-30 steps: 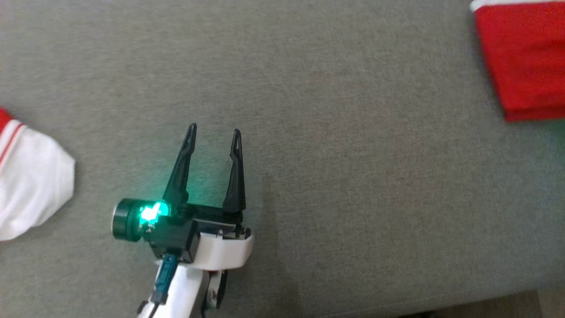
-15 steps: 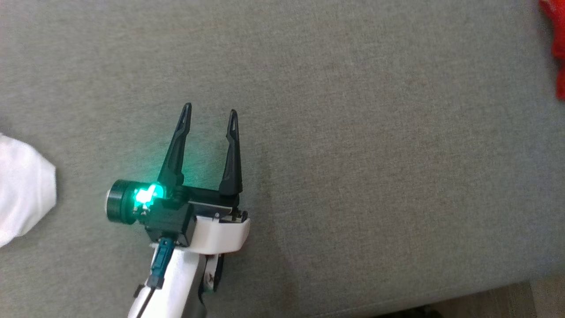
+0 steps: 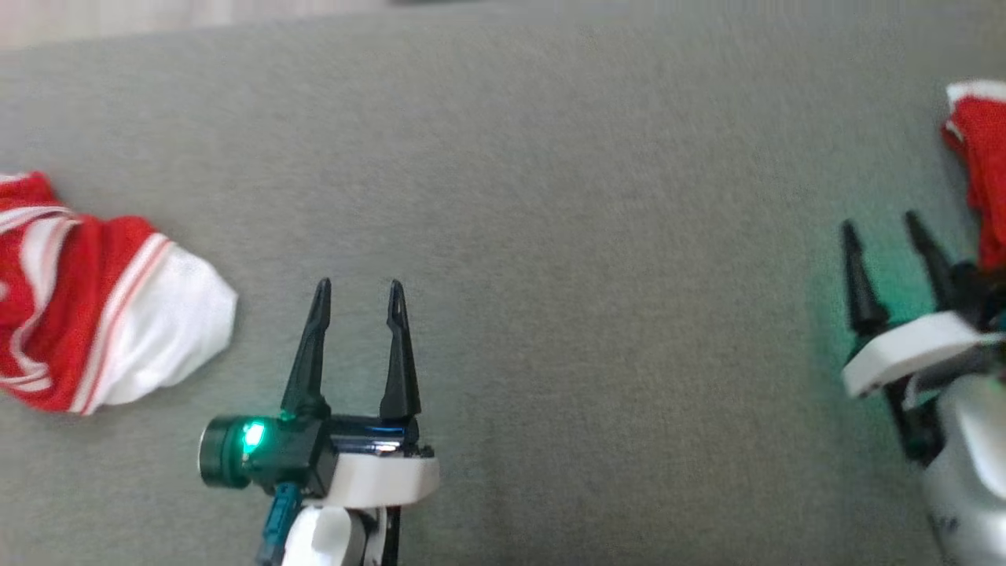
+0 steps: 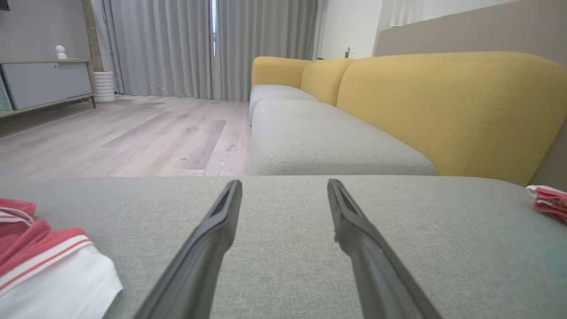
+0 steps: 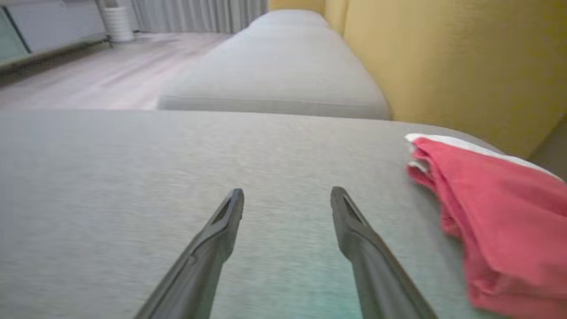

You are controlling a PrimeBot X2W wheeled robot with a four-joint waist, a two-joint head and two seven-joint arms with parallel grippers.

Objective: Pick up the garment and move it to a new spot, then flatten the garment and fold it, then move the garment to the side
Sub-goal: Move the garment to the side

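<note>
A folded red garment (image 3: 982, 149) with a white edge lies at the far right of the grey cushion (image 3: 597, 236). The right wrist view has it as a red garment (image 5: 500, 221) just right of the fingers. My right gripper (image 3: 880, 224) stands open beside it, a little to its left, with nothing between its fingers and apart from the cloth; it is also the right gripper (image 5: 288, 192) over bare cushion. My left gripper (image 3: 359, 287) is open over the cushion's middle left, holding nothing, as is plain of the left gripper (image 4: 284, 186).
A crumpled red-and-white garment (image 3: 102, 314) lies at the cushion's left, left of my left gripper. Beyond the cushion stand a yellow sofa back (image 4: 443, 102), further grey seat cushions (image 4: 319, 141), a wooden floor (image 4: 133, 137) and a grey cabinet (image 4: 44, 82).
The head camera has shifted, so the cushion's far edge and more of the left garment show. My right gripper has come into view, open beside the red garment. The left gripper stays open.
</note>
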